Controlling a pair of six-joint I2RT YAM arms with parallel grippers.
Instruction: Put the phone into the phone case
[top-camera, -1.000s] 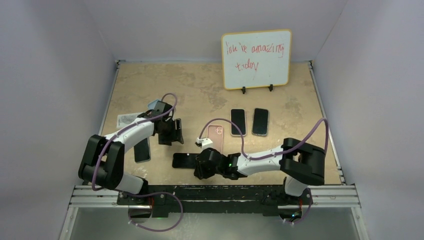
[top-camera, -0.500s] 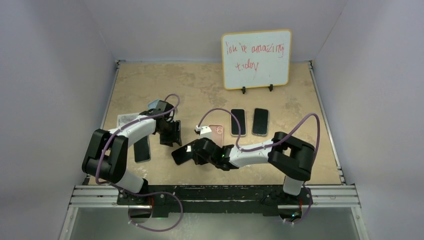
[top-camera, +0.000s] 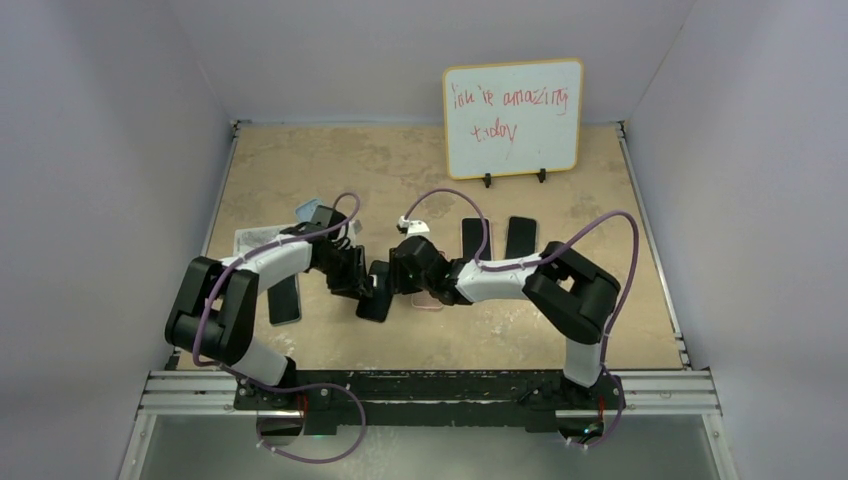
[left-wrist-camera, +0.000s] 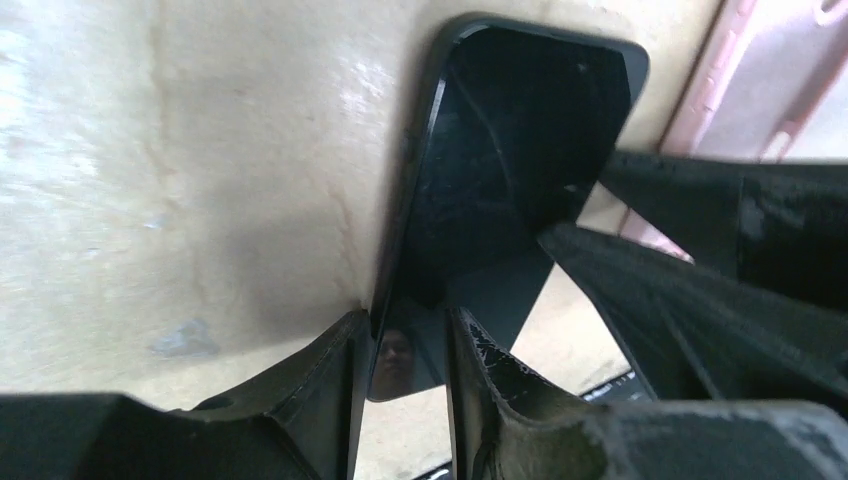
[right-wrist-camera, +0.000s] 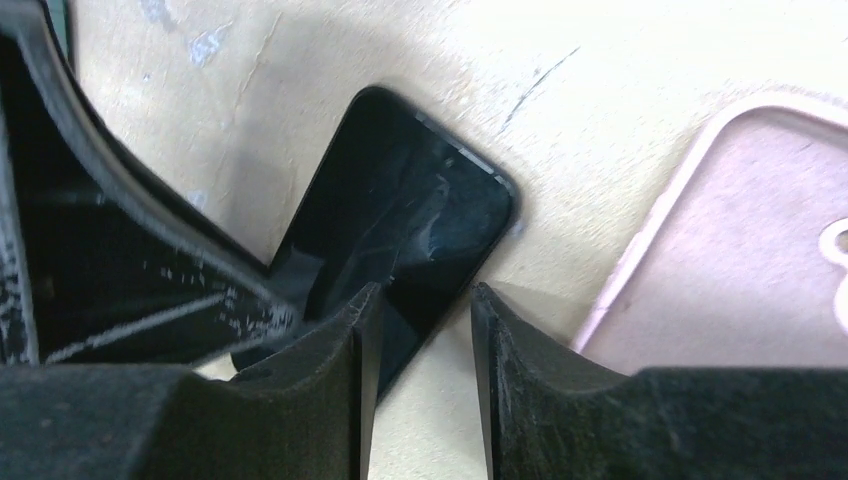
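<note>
The black phone (top-camera: 378, 303) is tilted up off the table between my two grippers. The left gripper (top-camera: 361, 284) is closing on its lower end, and the left wrist view shows the phone (left-wrist-camera: 510, 150) running up from between the left gripper's (left-wrist-camera: 405, 325) fingers. The right gripper (top-camera: 393, 279) is open. In its wrist view the phone (right-wrist-camera: 400, 210) lies against one finger, with bare table showing in the gap of the right gripper (right-wrist-camera: 425, 295). The pink phone case (right-wrist-camera: 740, 250) lies flat just right of the phone, mostly hidden under the right arm in the top view (top-camera: 430, 303).
A whiteboard (top-camera: 512, 117) stands at the back. Two dark phones (top-camera: 472, 235) (top-camera: 520, 240) lie behind the right arm. Another dark phone (top-camera: 284, 300) and a clear wrapper (top-camera: 252, 240) lie beside the left arm.
The right gripper carried the phone from the near edge straight back to the left gripper. The left gripper began to close on it, and the right gripper's jaws widened.
</note>
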